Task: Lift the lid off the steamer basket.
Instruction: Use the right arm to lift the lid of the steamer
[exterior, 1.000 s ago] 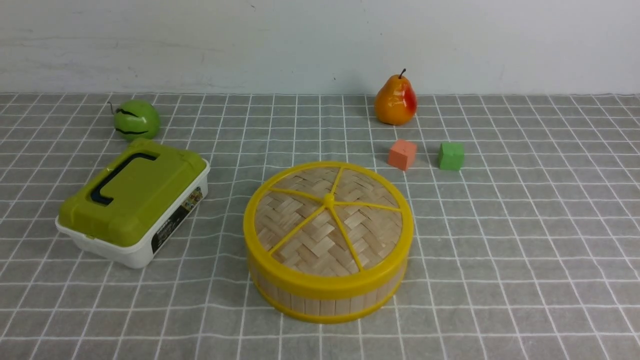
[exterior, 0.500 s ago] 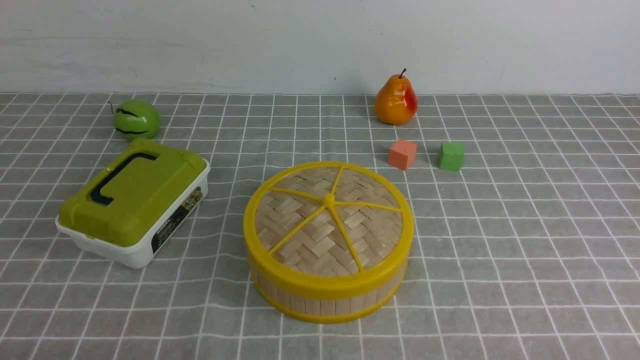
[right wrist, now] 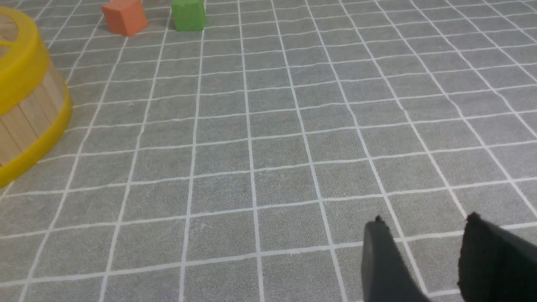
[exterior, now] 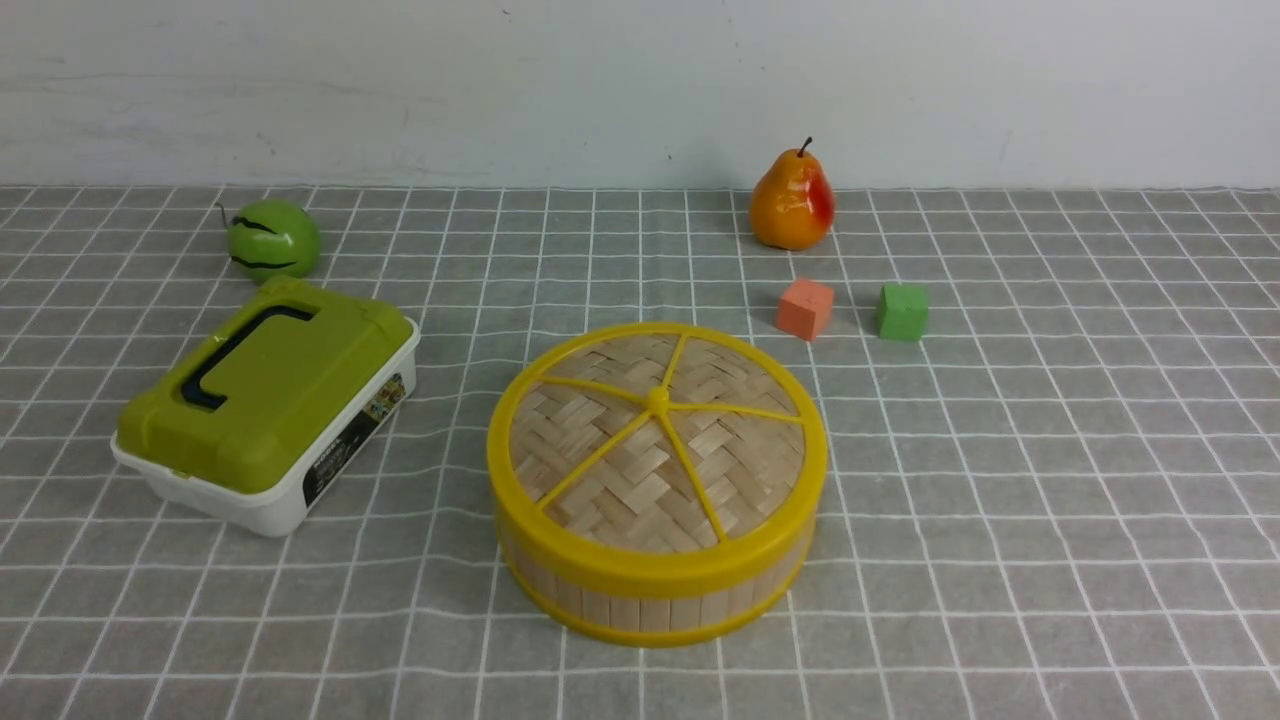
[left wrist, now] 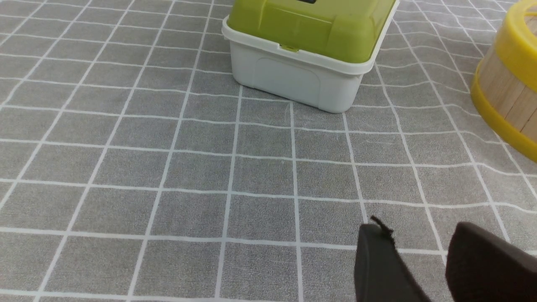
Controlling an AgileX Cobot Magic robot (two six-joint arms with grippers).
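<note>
The lid [exterior: 657,445], a woven bamboo disc with yellow rim, spokes and centre knob, sits closed on the steamer basket [exterior: 650,590] in the middle of the cloth. The basket's side also shows in the left wrist view [left wrist: 509,88] and in the right wrist view [right wrist: 25,105]. Neither gripper shows in the front view. My left gripper [left wrist: 419,235] is open and empty, low over the cloth, apart from the basket. My right gripper [right wrist: 426,226] is open and empty over bare cloth, apart from the basket.
A white box with an olive-green lid [exterior: 265,405] lies left of the basket and shows in the left wrist view [left wrist: 308,37]. A green watermelon [exterior: 272,238], a pear [exterior: 792,203], an orange cube [exterior: 805,308] and a green cube [exterior: 902,311] stand farther back.
</note>
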